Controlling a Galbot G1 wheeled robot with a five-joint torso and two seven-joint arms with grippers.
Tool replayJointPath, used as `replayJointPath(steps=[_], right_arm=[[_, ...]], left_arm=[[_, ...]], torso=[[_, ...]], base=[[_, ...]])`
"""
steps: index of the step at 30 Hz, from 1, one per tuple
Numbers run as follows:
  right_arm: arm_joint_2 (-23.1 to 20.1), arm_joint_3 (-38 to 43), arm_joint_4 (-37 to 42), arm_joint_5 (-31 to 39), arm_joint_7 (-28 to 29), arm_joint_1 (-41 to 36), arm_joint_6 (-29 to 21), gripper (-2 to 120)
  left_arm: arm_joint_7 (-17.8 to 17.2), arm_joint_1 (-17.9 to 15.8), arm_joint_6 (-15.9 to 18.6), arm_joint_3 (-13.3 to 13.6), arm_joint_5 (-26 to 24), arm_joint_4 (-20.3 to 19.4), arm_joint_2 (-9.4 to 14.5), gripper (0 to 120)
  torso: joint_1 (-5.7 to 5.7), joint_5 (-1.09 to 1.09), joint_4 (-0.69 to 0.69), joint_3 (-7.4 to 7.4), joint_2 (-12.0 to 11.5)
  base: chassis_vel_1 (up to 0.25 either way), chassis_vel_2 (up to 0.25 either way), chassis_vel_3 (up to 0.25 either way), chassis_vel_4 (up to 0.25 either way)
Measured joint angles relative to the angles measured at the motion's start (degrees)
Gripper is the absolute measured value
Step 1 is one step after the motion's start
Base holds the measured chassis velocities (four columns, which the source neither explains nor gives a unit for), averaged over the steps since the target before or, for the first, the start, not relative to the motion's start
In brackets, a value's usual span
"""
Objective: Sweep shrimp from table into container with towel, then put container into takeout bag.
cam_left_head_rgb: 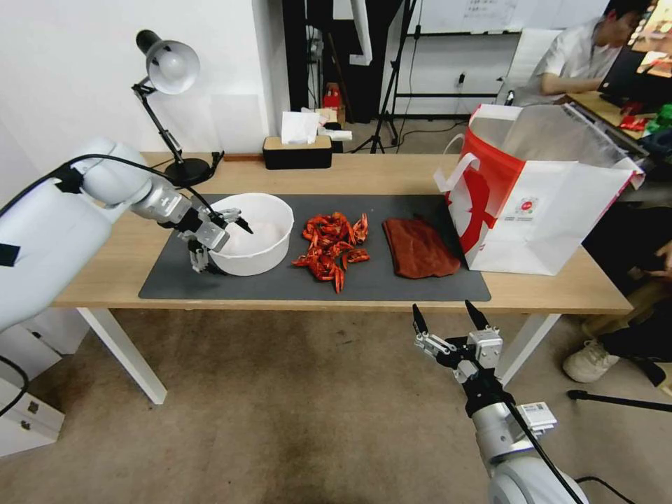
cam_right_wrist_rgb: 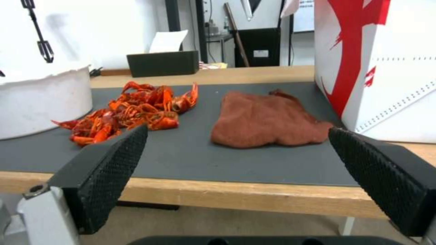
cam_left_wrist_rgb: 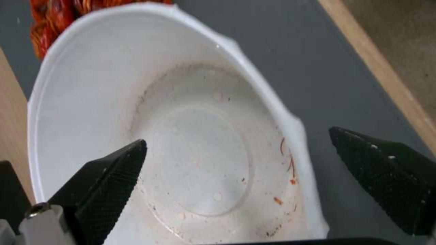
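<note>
**Bowl bare, shrimp loose on the mat**

Your shrimp (cam_left_head_rgb: 332,250) lie in one loose pile on the dark mat (cam_left_head_rgb: 392,283), between the bowl (cam_left_head_rgb: 269,241) and the towel (cam_left_head_rgb: 418,246), with none of them in the bowl. Look into the bowl through the left wrist view: it holds nothing but orange specks and a few thin strands stuck to its floor. It stands upright at the left end of the mat, its wall just beside the pile.

The towel lies flat and rumpled on the mat, apart from the shrimp, its far corner near the foot of the bag (cam_left_head_rgb: 553,210). The bag stands upright and open on the right end of the table (cam_left_head_rgb: 126,259); its silver lining shows, and you cannot see its bottom. A small red logo sits on its white face above print too small to read.

Your left tool (cam_left_head_rgb: 215,246) is spread wide over the bowl's near-left rim, one fingertip inside, one outside, gripping nothing. Your right tool (cam_left_head_rgb: 448,316) hangs in front of the table's near edge, below the towel, fingers wide apart and holding nothing.
</note>
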Motion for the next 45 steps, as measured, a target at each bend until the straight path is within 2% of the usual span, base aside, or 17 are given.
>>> replayJointPath(steps=[6,9,12,15,16,18,22,24,25,29,30,33,34,40,43,44,45], right_arm=[[-0.15,0.33,-0.23,0.0,0.16,0.1,0.1,100],[-0.02,0.22,-0.56,0.0,0.47,0.31,0.26,100],[-0.02,0.17,-0.66,0.0,0.58,0.45,0.29,100],[0.0,0.14,-0.78,0.0,0.71,0.48,0.29,100],[0.0,0.14,-0.78,0.0,0.71,0.48,0.29,100],[0.05,0.16,-0.81,0.0,0.73,0.17,0.29,100],[0.14,0.16,-0.82,0.0,0.73,0.02,0.29,100],[0.24,0.19,-0.82,-0.63,0.24,-0.17,0.29,100],[0.24,0.19,-0.82,-0.63,0.24,-0.17,0.29,100],[0.44,0.29,-0.74,-2.26,-0.52,-0.35,0.29,100],[0.44,0.29,-0.74,-2.26,-0.52,-0.35,0.29,100],[0.55,0.29,-0.64,-2.58,-1.09,-0.7,0.3,100],[0.6,0.24,-0.64,-2.75,-1.39,-0.89,0.3,100],[0.6,0.07,-0.64,-2.91,-1.86,-1.02,0.3,100],[0.41,-0.05,-0.64,-2.74,-1.96,-0.97,0.3,100],[0.41,-0.05,-0.64,-2.74,-1.96,-0.97,0.3,100],[0.37,-0.08,-0.64,-2.69,-1.96,-0.97,0.3,100]], left_arm=[[1.64,-0.48,-0.42,0.37,1.0,1.94,-0.55,100],[2.96,-0.12,-1.03,0.24,1.9,1.59,-0.82,87],[2.99,0.05,-1.1,0.21,2.27,1.44,-0.94,82],[2.8,0.22,-1.37,0.16,3.38,1.53,-1.18,67],[2.8,0.22,-1.37,0.16,3.38,1.53,-1.18,67],[2.85,0.17,-1.41,0.16,3.59,1.69,-1.19,53],[3.05,-0.05,-1.53,0.41,3.75,1.69,-1.11,45],[4.58,-0.16,-1.46,0.86,3.2,1.73,-1.08,34],[4.58,-0.16,-1.46,0.86,3.2,1.73,-1.08,34],[5.56,0.06,-1.52,0.95,3.68,1.27,-1.23,14],[5.56,0.06,-1.52,0.95,3.68,1.27,-1.23,14],[5.76,0.23,-1.72,0.92,3.79,1.02,-1.07,4],[6.25,0.43,-1.9,0.57,3.65,0.98,-0.95,0],[6.76,1.67,-3.06,-1.6,3.0,-0.16,0.56,0],[6.77,4.12,-5.87,-5.87,3.04,-1.63,2.11,0],[6.77,4.12,-5.87,-5.87,3.04,-1.63,2.11,0],[6.71,5.77,-7.01,-8.07,3.11,-2.72,2.83,0]], torso=[[0.0,0.0,0.01,0.0,0.0],[0.0,-0.01,0.0,0.0,0.01],[0.0,-0.01,0.0,0.0,0.01],[0.0,0.0,0.0,0.0,0.01],[0.0,0.0,0.0,0.0,0.01],[0.0,-0.01,0.0,0.0,0.0],[-0.01,0.0,0.0,0.0,0.01],[0.0,0.0,0.0,0.0,0.01],[0.0,0.0,0.0,0.0,0.01],[0.0,0.0,0.0,0.0,0.0],[0.0,0.0,0.0,0.0,0.0],[0.0,-0.01,0.0,0.0,0.01],[0.0,-0.01,-0.01,0.0,0.01],[0.0,0.0,0.0,0.0,0.01],[0.0,0.0,0.0,0.0,0.01],[0.0,0.0,0.0,0.0,0.01],[0.0,0.0,0.0,0.0,0.01]], base=[[0.0,0.0,0.0,0.0],[0.0,0.0,0.0,0.0],[0.0,0.0,0.0,0.0],[0.0,0.0,0.0,0.0],[0.0,0.0,0.0,0.0],[0.0,0.0,0.0,0.0],[0.0,0.0,0.0,0.0],[0.0,0.0,0.0,0.0],[0.0,0.0,0.0,0.0],[0.0,0.0,0.0,0.0],[0.0,0.0,0.0,0.0],[0.0,0.0,0.0,0.0],[0.0,0.0,0.0,0.0],[0.0,0.0,0.0,0.0],[0.0,0.0,0.0,0.0],[0.0,0.0,0.0,0.0],[0.0,0.0,0.0,0.0]])
